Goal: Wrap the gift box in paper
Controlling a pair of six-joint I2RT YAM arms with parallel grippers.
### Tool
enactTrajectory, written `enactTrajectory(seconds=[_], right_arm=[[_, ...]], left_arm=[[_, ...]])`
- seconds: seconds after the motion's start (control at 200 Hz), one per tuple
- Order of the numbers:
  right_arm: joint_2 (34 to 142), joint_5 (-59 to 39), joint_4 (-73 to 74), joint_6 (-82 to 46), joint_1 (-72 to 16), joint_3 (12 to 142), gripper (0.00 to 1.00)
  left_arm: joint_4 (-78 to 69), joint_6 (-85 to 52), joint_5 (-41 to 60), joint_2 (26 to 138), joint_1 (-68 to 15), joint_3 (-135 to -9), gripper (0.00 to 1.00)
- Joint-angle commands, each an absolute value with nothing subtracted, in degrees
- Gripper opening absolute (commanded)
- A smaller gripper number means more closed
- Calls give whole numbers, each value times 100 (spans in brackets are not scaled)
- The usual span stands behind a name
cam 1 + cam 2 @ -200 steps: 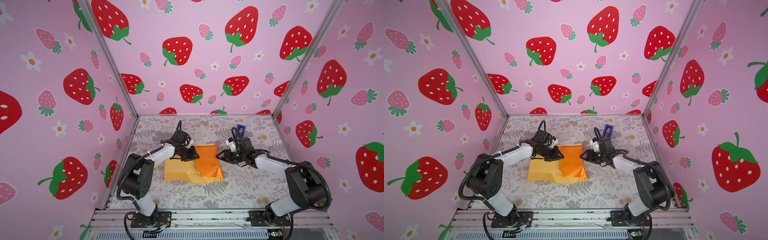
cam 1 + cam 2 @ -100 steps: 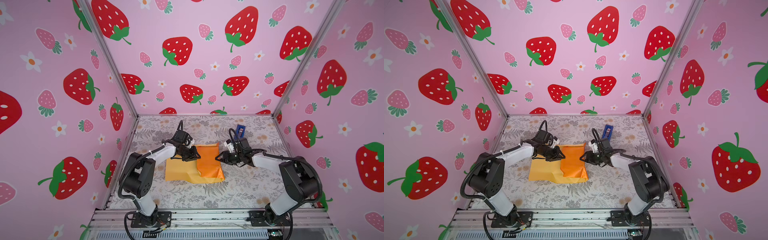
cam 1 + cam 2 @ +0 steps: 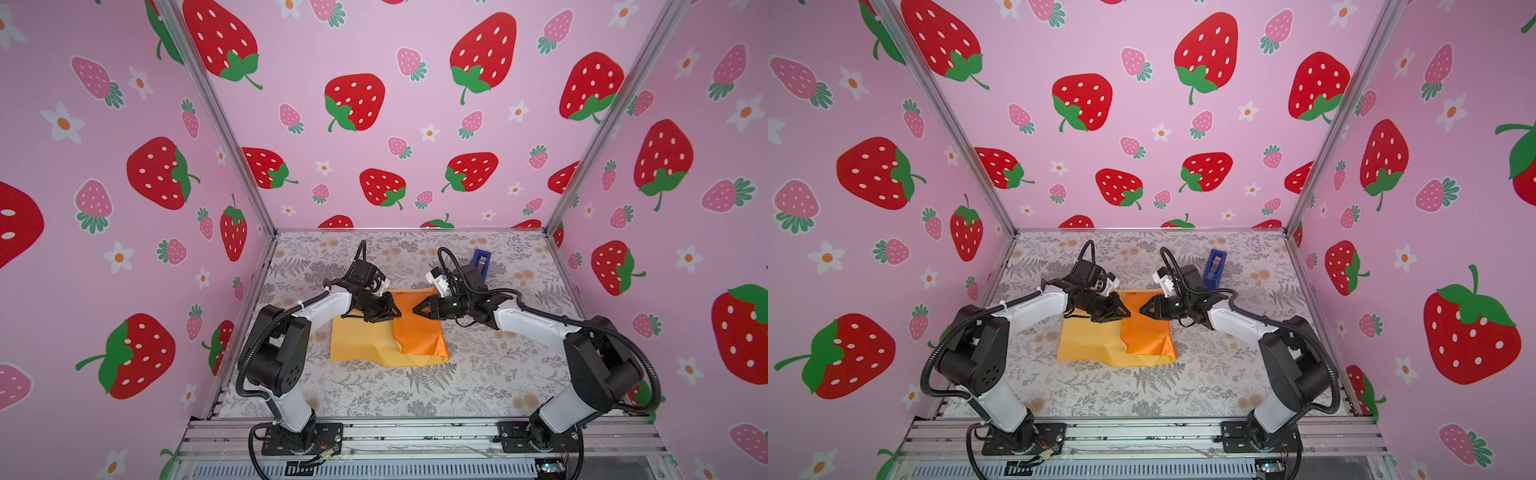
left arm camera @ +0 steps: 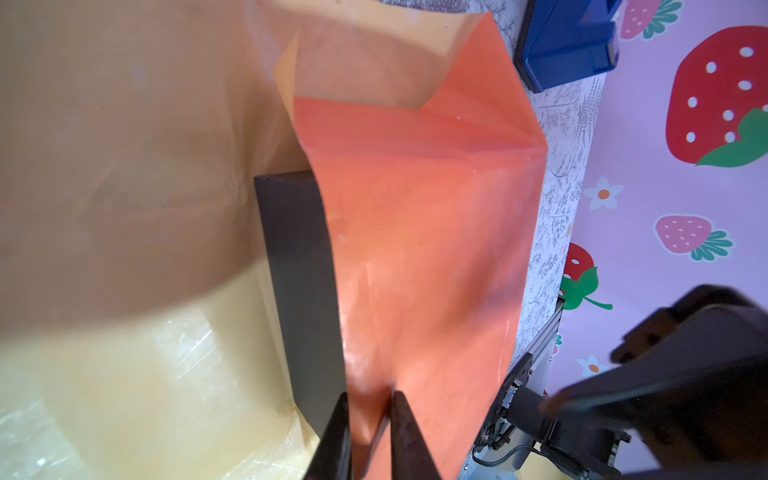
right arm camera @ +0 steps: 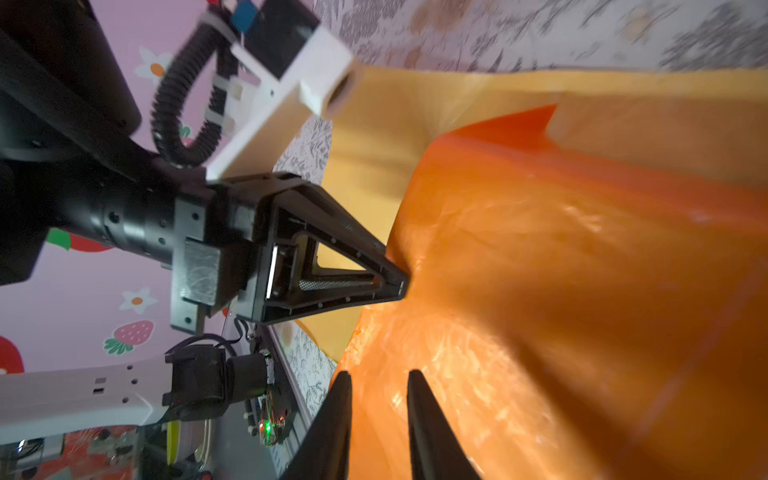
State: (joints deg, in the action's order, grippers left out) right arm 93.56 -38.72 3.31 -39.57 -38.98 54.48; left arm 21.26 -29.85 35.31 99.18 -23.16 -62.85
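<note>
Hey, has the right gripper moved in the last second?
Yes. In both top views the right gripper has slid left, away from the blue tape dispenser and farther over the paper, toward the left gripper.

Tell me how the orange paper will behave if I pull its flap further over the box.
Probably floppy: the paper drapes and creases over the box. Its glossy face may slip from the left end effector pinching it.

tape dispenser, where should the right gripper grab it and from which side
Probably its upper body, pinched across the narrow width. The tape dispenser stands upright, tall and thin with flat blue sides, so the right gripper would likely come from above.
</note>
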Motion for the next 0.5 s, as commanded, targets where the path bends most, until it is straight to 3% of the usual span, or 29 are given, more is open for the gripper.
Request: enactTrajectory(seconds=[0.0, 0.185, 0.495], right_arm=[[9705, -4345, 669, -4166, -3990, 5469, 25], [9957, -3978, 277, -3974, -3992, 5372, 22], [9967, -3880, 139, -3841, -3984, 5280, 22]], left_arm=[[2627, -2865, 3256, 10081, -2369, -6335, 18], [2770, -2809, 3096, 9952, -2348, -6402, 21], [3477, -2330, 2517, 8909, -1685, -6538, 49]])
